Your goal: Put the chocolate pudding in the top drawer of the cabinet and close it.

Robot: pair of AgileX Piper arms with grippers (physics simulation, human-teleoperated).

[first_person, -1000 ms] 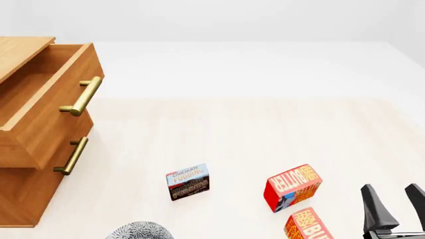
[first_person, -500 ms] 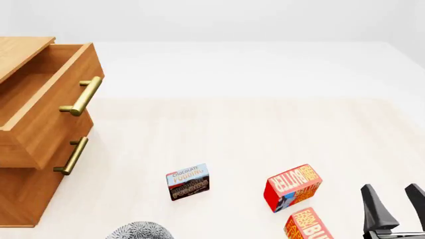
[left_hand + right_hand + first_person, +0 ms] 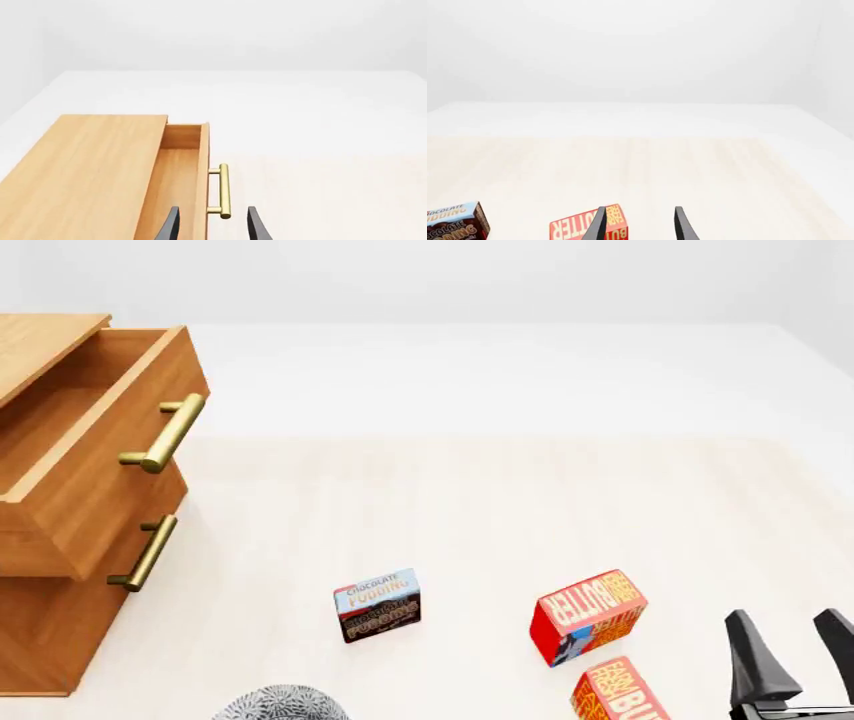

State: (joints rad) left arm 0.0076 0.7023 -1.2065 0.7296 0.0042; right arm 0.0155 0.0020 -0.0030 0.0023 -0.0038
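The chocolate pudding [image 3: 378, 604], a small box with a light blue band over dark brown, stands on the table near the front, and shows in the right wrist view [image 3: 454, 223]. The cabinet [image 3: 40, 640] stands at the left. Its top drawer [image 3: 94, 455] is pulled out and looks empty, with its brass handle [image 3: 167, 432] facing right; the left wrist view shows it too [image 3: 179, 185]. My left gripper [image 3: 213, 227] is open and empty near that handle [image 3: 223, 191]. My right gripper [image 3: 790, 645] is open and empty at the front right, well right of the pudding.
Two red-orange butter boxes [image 3: 587, 615] [image 3: 621, 692] stand between the pudding and my right gripper; one shows just beyond its fingers [image 3: 584, 227]. A lower drawer's brass handle [image 3: 144, 553] sits under the open drawer. A grey speckled rounded object [image 3: 280, 703] is at the front edge.
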